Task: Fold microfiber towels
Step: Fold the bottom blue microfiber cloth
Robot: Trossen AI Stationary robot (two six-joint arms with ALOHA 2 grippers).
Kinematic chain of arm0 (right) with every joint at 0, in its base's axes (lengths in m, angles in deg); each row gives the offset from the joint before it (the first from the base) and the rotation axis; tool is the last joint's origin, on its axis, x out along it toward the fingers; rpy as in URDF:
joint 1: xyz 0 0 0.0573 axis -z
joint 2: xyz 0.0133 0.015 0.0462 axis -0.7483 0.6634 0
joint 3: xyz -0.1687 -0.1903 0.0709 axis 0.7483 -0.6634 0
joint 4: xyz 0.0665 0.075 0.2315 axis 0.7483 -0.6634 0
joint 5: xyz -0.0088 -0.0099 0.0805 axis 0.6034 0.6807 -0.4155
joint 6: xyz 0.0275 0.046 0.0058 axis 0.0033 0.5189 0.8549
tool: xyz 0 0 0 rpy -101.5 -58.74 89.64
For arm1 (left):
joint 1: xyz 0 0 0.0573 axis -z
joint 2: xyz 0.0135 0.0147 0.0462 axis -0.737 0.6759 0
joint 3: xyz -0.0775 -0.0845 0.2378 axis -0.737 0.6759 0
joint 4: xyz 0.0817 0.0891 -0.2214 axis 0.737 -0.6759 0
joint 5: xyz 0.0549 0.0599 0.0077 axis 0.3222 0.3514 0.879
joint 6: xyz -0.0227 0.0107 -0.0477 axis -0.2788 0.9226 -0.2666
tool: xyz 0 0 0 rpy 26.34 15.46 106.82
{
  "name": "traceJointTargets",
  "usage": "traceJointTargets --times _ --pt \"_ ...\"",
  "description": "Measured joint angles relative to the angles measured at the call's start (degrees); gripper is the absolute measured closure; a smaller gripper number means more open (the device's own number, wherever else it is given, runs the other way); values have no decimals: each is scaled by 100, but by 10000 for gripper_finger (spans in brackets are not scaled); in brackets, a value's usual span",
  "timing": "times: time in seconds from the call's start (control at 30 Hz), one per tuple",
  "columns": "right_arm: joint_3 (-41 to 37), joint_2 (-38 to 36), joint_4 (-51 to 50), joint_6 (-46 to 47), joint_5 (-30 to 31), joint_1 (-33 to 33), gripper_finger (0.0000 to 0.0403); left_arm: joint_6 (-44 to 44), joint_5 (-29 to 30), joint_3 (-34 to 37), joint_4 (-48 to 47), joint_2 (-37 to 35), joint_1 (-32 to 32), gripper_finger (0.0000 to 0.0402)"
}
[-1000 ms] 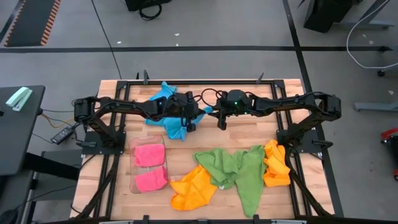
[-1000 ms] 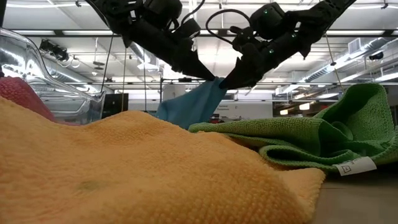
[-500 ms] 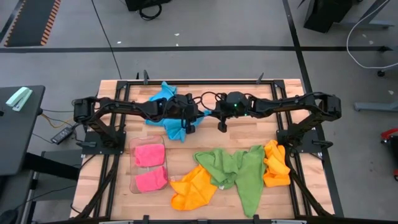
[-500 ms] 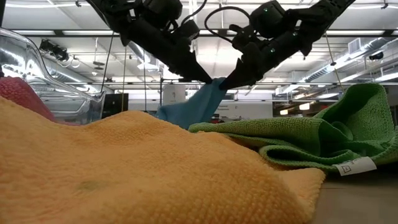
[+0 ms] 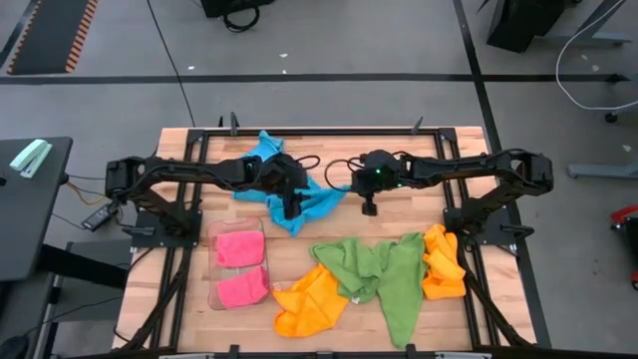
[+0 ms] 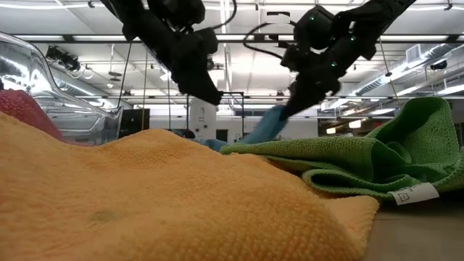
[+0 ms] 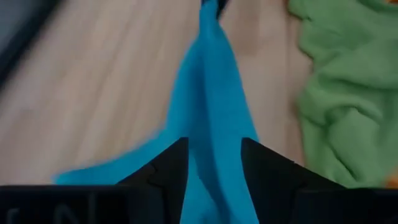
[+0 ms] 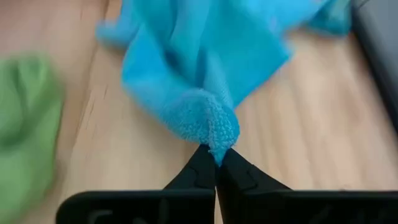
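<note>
A sky blue towel lies spread on the far middle of the table, and one corner is drawn up toward the right. My right gripper is shut on that corner, slanting down; the low view shows it with the blue towel running down from it. My left gripper stands open just left of it, above the cloth. In its wrist view the blue towel passes under and between the two fingers; the low view shows this gripper clear of the towel. My right gripper pinches a bunched corner of the blue towel between its two fingertips, which come slanting down from the table's right side. The corner is folded over on itself, so several layers are held. From the pinch the cloth slopes down to the table, where the rest lies.
A clear plastic tray at the near left holds two folded pink towels. Green towels lie rumpled at the near middle. One orange towel lies to their left and another orange towel to their right. Bare wood shows between the grippers and the green towels.
The two grippers met at the raised peak of the blue towel. My left gripper has since opened, let go and drawn back toward the table's left. My right gripper has taken the corner and carried it right and lower. The towel's left part has fallen onto the table.
</note>
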State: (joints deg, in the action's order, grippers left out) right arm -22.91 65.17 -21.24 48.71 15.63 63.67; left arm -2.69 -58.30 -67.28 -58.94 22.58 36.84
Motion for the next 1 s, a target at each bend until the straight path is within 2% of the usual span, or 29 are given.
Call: traceJointTargets --times 0.1,0.37,0.57,0.73,0.87,1.0 --pt "-2 -68 -331 -124 221 -1 398 -79 -232 7 -155 100 118 250" --pt "350 -113 -1544 224 1300 5 398 -187 -257 4 -317 136 456 265" --pt "532 -113 -2183 386 1377 6 397 234 -240 4 -326 276 752 264" --pt "534 -111 -2310 389 1465 13 396 757 421 4 -356 563 1011 250" --pt "534 -111 -2635 740 2135 77 374 1202 1021 4 -505 614 1130 240" --pt "535 -111 -3086 1325 2922 185 322 1538 1129 2 -500 623 1193 243"
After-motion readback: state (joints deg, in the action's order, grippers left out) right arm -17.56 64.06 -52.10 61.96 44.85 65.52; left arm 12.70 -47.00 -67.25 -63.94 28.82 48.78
